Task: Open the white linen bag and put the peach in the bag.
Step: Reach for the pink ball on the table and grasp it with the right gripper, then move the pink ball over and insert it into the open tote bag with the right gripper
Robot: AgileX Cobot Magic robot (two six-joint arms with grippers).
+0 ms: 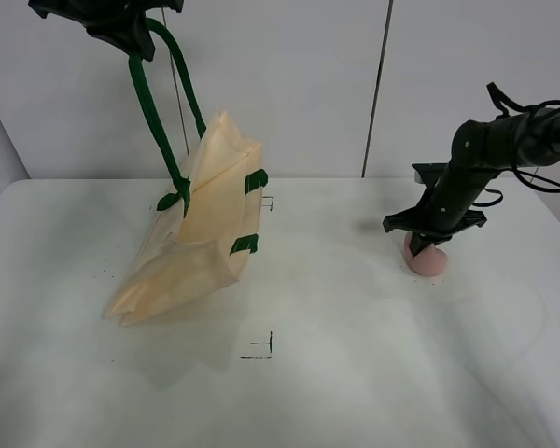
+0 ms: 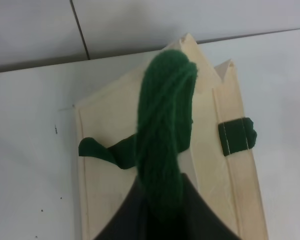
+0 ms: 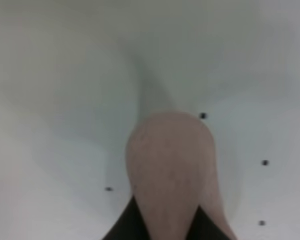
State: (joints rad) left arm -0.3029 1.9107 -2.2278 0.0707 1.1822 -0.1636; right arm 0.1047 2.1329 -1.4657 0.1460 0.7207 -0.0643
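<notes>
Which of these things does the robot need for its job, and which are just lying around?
For the job:
white linen bag, held up by its green handle in the left gripper
peach, under the right gripper

Just there:
black corner marks on the table

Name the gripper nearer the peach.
Right. The right gripper is closed around the peach; the left gripper is far across the table, holding the white linen bag up by its handle.

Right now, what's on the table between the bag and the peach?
Nothing much: the high view shows bare white table between the bag and the peach, with just a tiny black corner mark beside the bag.
</notes>
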